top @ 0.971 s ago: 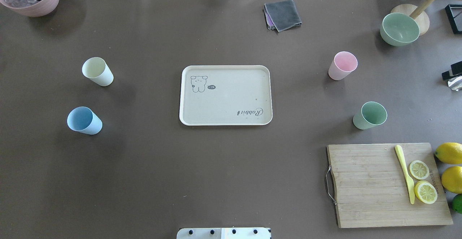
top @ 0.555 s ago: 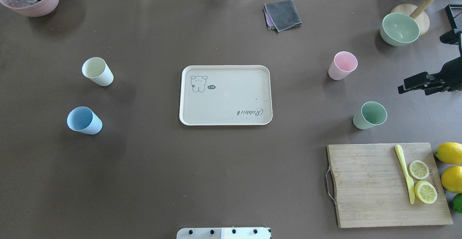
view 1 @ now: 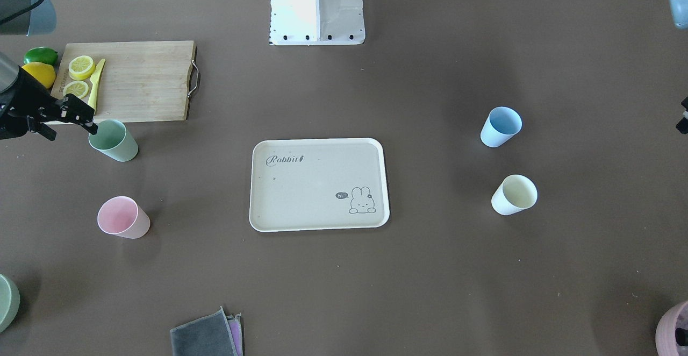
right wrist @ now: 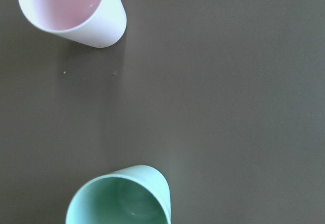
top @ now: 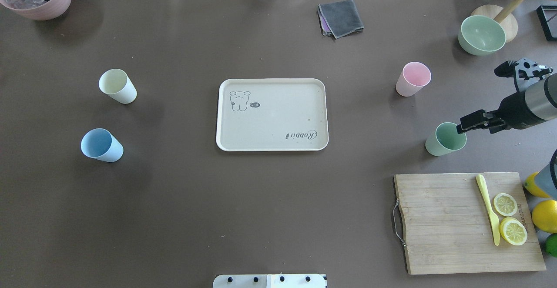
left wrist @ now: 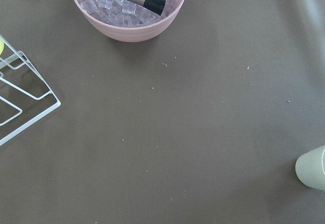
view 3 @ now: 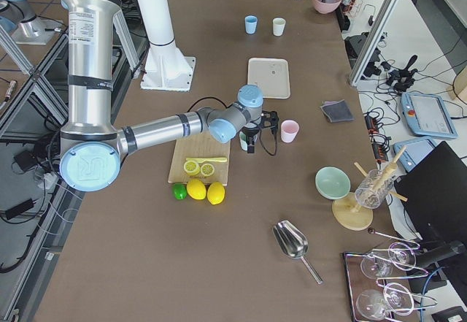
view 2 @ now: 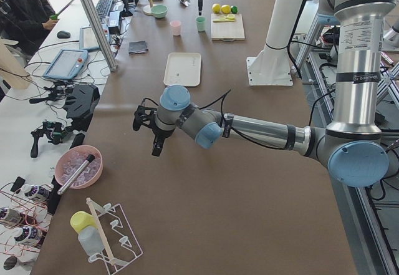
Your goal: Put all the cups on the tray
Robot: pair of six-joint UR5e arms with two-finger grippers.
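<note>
Right gripper [top: 474,128] over mint green cup [top: 445,138], jaws apart, likely lining up the first pick
Four cups upright, empty, none on the Rabbit tray [top: 272,145] at frame centre: mint green centre right, pink cup [top: 413,79] above it, cream-white cup [top: 117,86] and light blue cup [top: 102,145] at left; left gripper [view 2: 148,135] open; pink bowl [top: 61,7] upper left holds ice [top: 19,1]

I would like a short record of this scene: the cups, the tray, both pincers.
beige rectangular tray: centre of table, empty
mint green tumbler cup: upright, right of tray, beside wooden cutting board
pink tumbler cup: upright, right of tray
light blue tumbler cup, cream-white tumbler cup: upright, left of tray
right pincer: open, above mint cup's rim
left pincer: open
</note>
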